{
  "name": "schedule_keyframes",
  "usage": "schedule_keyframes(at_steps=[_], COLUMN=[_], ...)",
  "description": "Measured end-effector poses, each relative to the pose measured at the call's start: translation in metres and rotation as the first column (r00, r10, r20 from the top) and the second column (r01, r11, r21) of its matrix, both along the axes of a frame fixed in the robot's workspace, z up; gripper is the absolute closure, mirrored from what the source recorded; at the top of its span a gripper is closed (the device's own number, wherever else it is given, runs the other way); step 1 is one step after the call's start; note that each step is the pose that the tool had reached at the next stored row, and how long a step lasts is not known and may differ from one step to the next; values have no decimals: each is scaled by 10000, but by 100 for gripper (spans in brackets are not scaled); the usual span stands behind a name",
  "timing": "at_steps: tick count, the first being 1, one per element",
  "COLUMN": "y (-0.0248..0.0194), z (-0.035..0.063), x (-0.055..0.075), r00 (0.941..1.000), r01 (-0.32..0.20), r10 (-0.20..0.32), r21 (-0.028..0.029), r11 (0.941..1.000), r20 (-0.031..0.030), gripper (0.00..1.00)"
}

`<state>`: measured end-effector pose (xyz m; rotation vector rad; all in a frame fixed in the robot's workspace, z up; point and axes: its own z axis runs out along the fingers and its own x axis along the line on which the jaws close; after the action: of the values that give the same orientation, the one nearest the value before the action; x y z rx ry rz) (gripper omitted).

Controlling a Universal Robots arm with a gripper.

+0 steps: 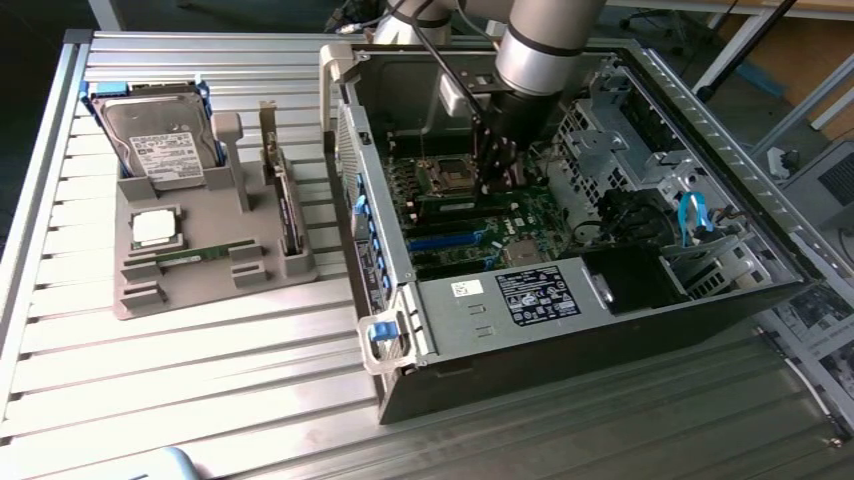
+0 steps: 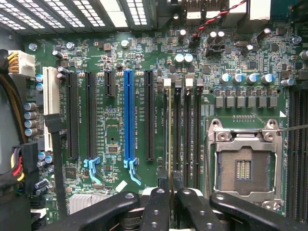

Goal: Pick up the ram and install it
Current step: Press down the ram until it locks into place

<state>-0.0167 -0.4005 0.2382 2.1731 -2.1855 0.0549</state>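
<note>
One gripper (image 2: 170, 204): jaws drawn narrow, clamped on the ram (image 2: 169, 137), which showed edge-on as a thin line between the fingers (image 2: 156, 211).
Ram position: held over the motherboard (image 2: 115, 57) inside the open computer case (image 1: 627, 320), lined up along the first of the memory slots (image 2: 186, 130), just beside the empty processor socket (image 2: 244, 166). Whether its lower edge had entered the slot could not be told.
Twin stick: lay in the grey holder (image 1: 140, 298) on the table (image 1: 200, 400), at the exterior view's left, well apart from the case.
Step in hand (judged): seating the ram in its slot.
Alignment advice: keep the stick parallel to the slot along its whole length, with the notch matched to the slot key.
Pressing advice: push straight down and evenly; a tilted stick could jam or bend.
Hazard (judged): the neighbouring slots and the socket frame lay close, so sideways drift should be avoided.
</note>
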Motion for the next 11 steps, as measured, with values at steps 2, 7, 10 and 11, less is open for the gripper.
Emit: schedule_keyframes(at_steps=[2, 7, 10, 11], y=[-10, -10, -10, -10], z=[0, -1, -10, -15], x=[-1, 0, 6, 10], r00=[10000, 10000, 10000, 10000], r01=[1, 23, 24, 24], r10=[-1, -23, -24, -24], r21=[1, -1, 2, 1], r11=[10000, 10000, 10000, 10000], r20=[0, -1, -1, -2], gripper=[87, 87, 87, 87])
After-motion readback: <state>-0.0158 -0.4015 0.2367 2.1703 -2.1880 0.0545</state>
